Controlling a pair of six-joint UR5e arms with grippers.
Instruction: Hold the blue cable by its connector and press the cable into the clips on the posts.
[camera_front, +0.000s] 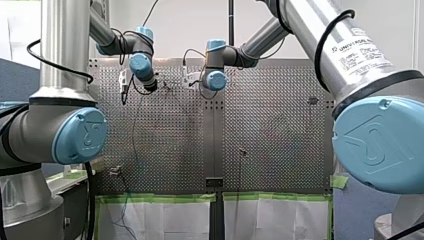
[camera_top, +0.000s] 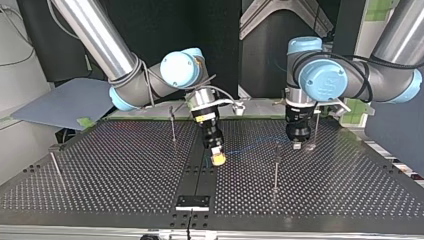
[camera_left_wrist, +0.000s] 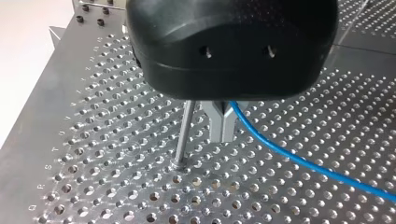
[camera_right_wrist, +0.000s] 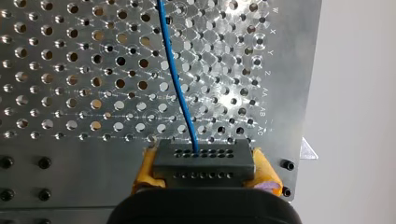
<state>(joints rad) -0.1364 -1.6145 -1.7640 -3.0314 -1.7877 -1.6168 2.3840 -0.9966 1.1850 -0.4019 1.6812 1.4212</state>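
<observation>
- Blue against bright metal, the thin blue cable (camera_right_wrist: 180, 88) leaves the middle of a dark grey rectangular connector block (camera_right_wrist: 203, 163). The block's face carries two rows of small holes. From there the cable runs ahead over the plate in a gentle bend.
- The right gripper (camera_right_wrist: 203, 170) is clamped on that block, with a yellow pad pressed against each end.
- In the top view this gripper hangs low at centre frame. The cable shows as a faint blue line running right toward the black left gripper (camera_top: 298, 144).
- In the left wrist view the cable comes out from under the left gripper and trails away across the holes. A slim upright metal post (camera_left_wrist: 183, 135) stands just beside that gripper. Whether the left gripper pinches the cable, I cannot tell.
- The perforated silver metal table (camera_top: 100, 170) carries more such posts standing well apart, one at centre right of the top view.
- Along the lower edge of the front view, strips of green tape (camera_front: 160, 198) top hanging white sheets (camera_front: 160, 220).
- A flat grey-blue panel (camera_top: 65, 102) lies at the middle left of the top view.
</observation>
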